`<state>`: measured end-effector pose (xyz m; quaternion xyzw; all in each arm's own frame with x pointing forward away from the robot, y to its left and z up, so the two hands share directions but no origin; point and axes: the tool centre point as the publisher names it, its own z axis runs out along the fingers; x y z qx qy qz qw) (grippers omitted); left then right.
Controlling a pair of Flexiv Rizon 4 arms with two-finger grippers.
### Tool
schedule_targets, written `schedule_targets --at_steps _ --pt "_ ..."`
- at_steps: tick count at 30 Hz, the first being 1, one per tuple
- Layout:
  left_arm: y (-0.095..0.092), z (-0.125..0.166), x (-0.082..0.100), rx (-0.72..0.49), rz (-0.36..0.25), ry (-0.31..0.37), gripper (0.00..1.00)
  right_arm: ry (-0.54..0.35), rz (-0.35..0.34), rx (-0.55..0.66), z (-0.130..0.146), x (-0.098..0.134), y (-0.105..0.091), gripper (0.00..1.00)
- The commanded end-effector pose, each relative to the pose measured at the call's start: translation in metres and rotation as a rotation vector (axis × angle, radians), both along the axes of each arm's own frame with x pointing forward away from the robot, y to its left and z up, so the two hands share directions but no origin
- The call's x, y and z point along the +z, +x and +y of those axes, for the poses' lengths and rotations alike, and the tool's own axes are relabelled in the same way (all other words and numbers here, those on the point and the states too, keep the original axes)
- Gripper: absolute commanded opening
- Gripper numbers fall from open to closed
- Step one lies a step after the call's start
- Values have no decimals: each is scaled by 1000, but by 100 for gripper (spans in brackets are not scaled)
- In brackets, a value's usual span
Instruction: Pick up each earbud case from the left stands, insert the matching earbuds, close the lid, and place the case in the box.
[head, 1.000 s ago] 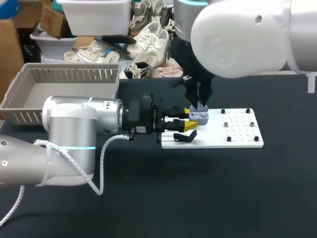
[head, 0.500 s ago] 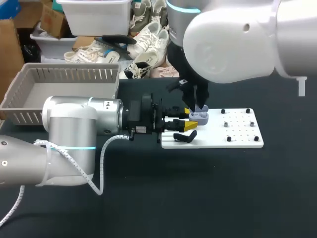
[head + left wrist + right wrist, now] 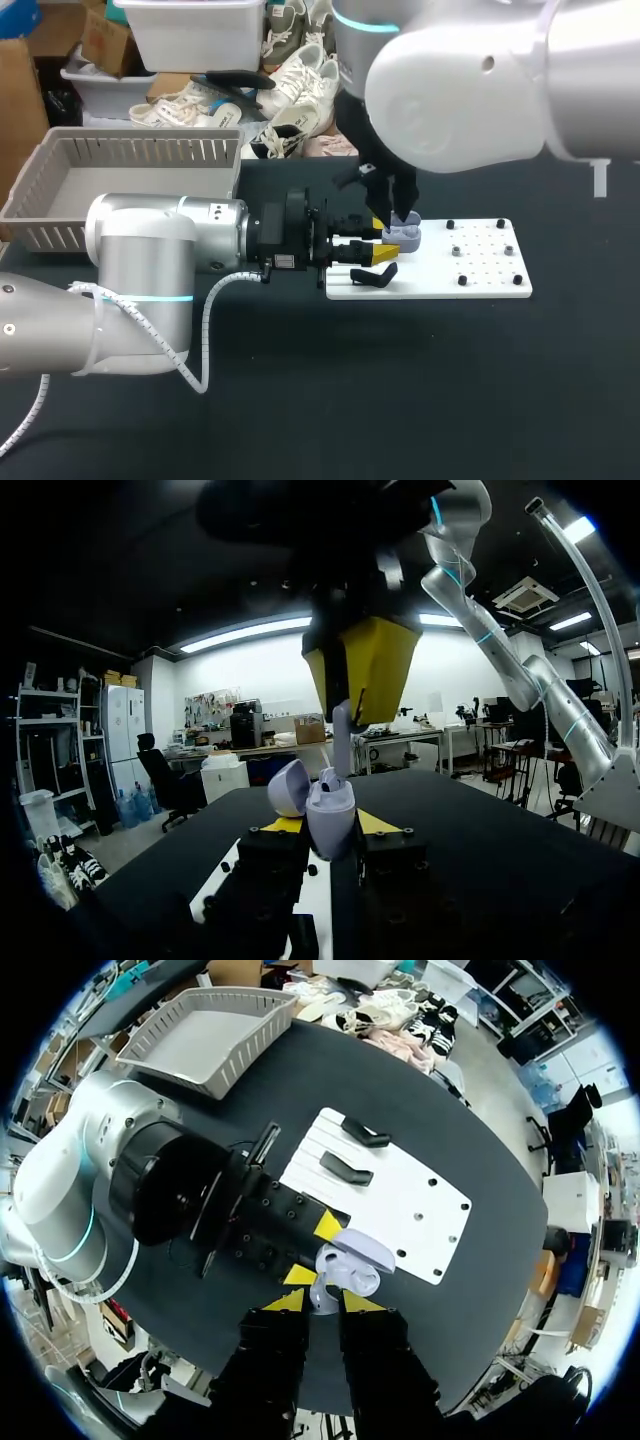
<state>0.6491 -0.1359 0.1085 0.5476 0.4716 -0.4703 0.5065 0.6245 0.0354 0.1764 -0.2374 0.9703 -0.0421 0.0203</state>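
Head view is showing a smooth, rounded lavender plastic case (image 3: 403, 237), lid open, over the flat white board (image 3: 480, 285). Its base is sitting clamped between the yellow tips of the left gripper (image 3: 380, 240). Just above it, the right gripper (image 3: 400, 212) is pinching a slim lavender earbud (image 3: 341, 742). Compared with before, the right arm is sitting slightly further left.

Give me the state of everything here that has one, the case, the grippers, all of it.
earbud case: upright, lid open
earbud: held at the case's opening
left gripper: shut on the earbud case
right gripper: shut on the earbud
basket: no case inside
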Motion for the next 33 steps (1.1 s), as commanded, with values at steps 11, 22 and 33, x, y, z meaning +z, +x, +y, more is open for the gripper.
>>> schedule_targets --at_steps 11,22,33 --pt "-1 0 0 4 -1 -1 0 -6 10 -10 1 -7 5 0" --pt "-1 0 0 4 -1 -1 0 -7 12 -16 0 -11 8 0" --pt "-1 0 0 4 -1 -1 0 -10 13 -25 -3 -14 10 0"
